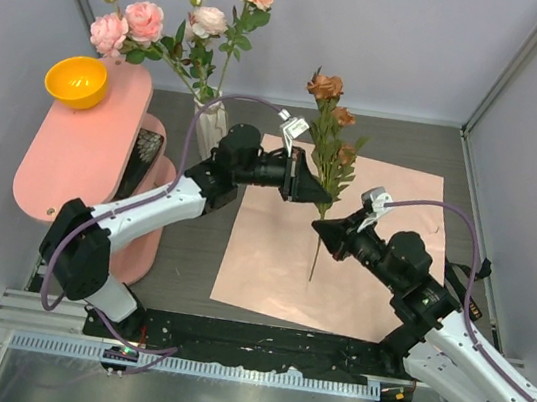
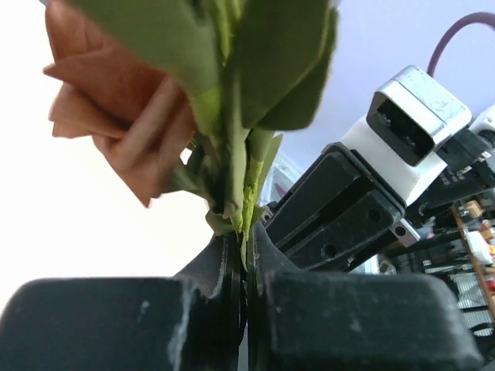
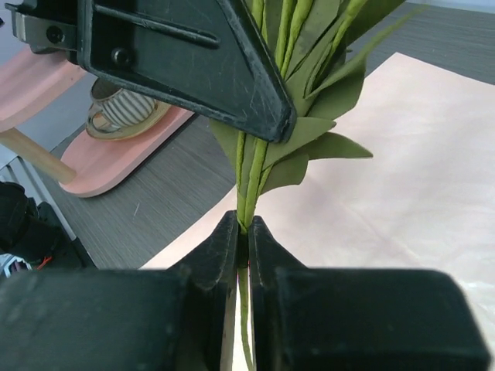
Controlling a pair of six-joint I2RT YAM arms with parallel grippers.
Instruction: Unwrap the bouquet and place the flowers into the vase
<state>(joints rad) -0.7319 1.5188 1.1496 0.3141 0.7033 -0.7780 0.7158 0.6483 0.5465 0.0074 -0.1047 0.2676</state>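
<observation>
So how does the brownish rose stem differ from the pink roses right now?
The brownish rose stem has rusty-brown blooms; the pink roses are pale pink and peach. The brownish rose stem is held above the salmon paper, clamped by the left gripper and, lower down, the right gripper; the pink roses stand in the vase. Both have green leaves and stand roughly upright.

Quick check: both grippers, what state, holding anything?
Left gripper: closed on the brown rose, on its stem among the leaves.
Right gripper: closed on the same stem, lower down.
</observation>
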